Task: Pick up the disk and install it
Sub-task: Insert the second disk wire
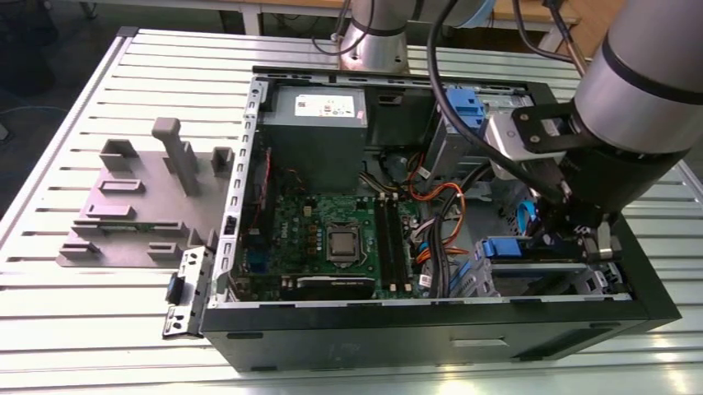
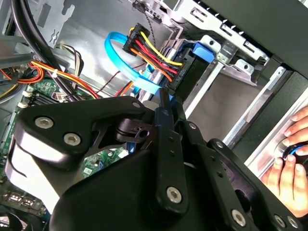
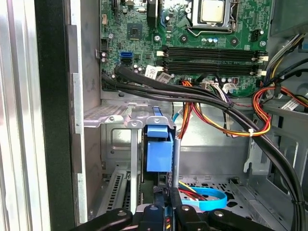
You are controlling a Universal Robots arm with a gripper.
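open computer case [image 1: 439, 329]; disk [image 3: 159, 149] upright just beyond jaws

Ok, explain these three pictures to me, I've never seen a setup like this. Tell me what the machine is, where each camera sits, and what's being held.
The machine is a single robot arm with a gripper at its end, reaching into an open computer case that lies on a slatted metal table. The exterior view looks at the whole scene from off the arm. Both wrist views ride on the arm and look past the jaws into the case. Beside the case lies a grey slotted stand. Inside you see the green motherboard and cables. The jaws are closed just short of the disk, with its blue carrier, standing in the drive cage. A person's fingers show at the case edge.
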